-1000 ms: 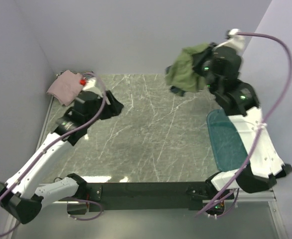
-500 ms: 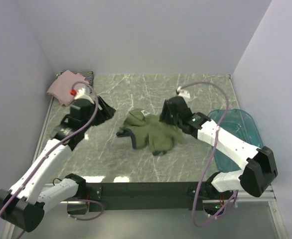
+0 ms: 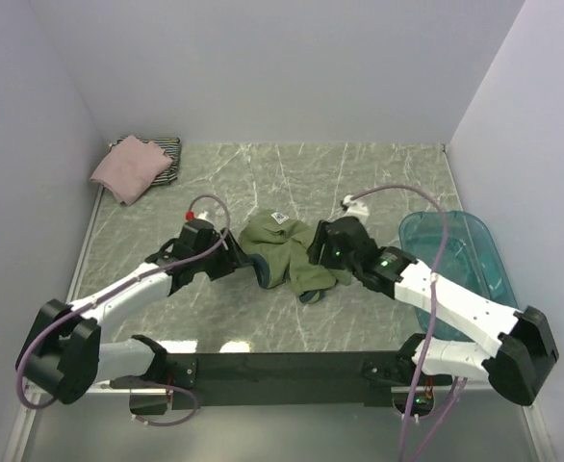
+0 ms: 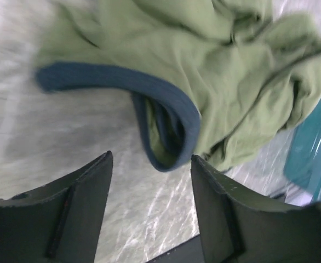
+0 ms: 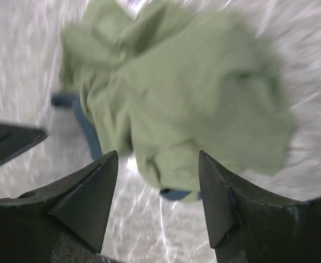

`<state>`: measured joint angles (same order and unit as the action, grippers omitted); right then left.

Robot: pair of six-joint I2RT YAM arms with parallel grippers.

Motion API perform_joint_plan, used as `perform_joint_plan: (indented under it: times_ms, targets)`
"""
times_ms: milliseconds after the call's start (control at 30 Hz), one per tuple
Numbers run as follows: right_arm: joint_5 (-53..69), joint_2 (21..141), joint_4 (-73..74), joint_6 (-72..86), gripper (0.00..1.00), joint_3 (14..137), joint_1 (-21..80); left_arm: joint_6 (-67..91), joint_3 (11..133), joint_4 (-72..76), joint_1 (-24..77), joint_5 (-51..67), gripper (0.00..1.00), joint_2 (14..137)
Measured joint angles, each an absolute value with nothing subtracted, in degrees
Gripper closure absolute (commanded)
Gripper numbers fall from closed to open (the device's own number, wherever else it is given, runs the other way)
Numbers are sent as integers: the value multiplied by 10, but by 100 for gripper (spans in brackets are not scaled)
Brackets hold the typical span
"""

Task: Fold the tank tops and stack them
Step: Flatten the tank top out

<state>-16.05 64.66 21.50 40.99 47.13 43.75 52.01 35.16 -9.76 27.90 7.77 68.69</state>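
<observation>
Olive-green tank top (image 3: 287,255) is seen crumpled on the desk (image 3: 359,183). The left end effector (image 4: 149,164) and right end effector (image 5: 158,159) are held spread either side, presumably for flattening.

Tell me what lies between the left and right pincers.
The crumpled olive-green tank top lies between the open left pincer and the open right pincer; the top view shows it plainly.

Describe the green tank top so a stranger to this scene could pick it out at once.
Start at the grey marble table and look to its middle, between the left gripper and the right gripper. The crumpled heap lying there is the green tank top. It alone is olive with navy trim; the pink top and striped top lie together in the far left corner.
</observation>
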Motion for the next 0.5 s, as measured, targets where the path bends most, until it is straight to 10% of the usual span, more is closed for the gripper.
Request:
perform_joint_plan:
  times_ms: [500]
  targets:
    - [-140,827,160,413,39,469,524,534,361,28,360,109,54,820]
